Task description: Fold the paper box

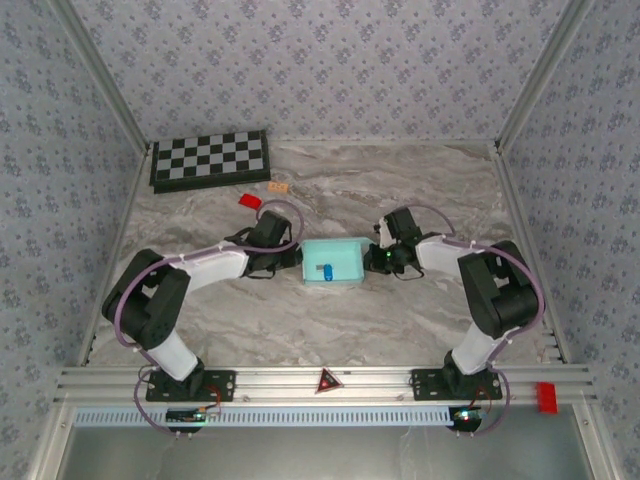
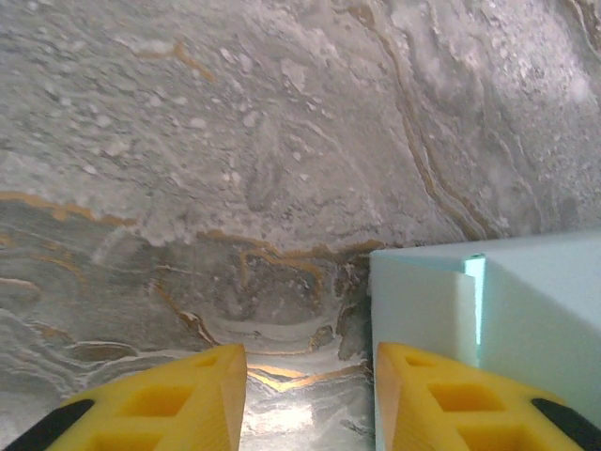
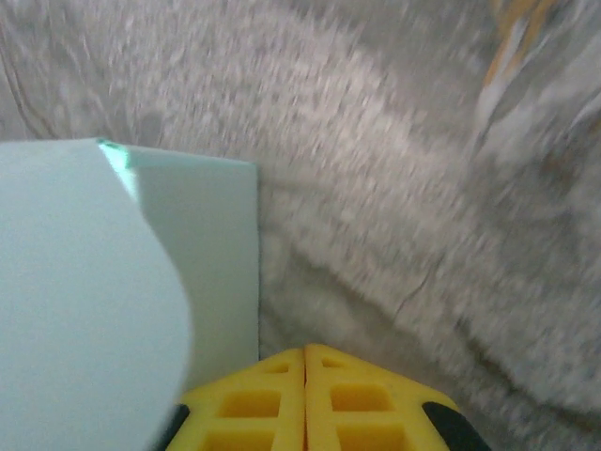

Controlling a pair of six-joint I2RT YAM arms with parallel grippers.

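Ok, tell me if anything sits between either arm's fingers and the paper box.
Nothing visible does. The left fingers are right at the left end of the paper box, the right fingers at its right end. The red block lies farther back on the table.

I see my right gripper (image 3: 305,362) at six o'clock, fingers pressed together; the paper box (image 3: 84,301) lies at nine o'clock on the blurred tabletop (image 3: 423,188).

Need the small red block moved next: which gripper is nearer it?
Left. The left gripper is close to the red block, at the left end of the paper box; the right gripper is at its right end.
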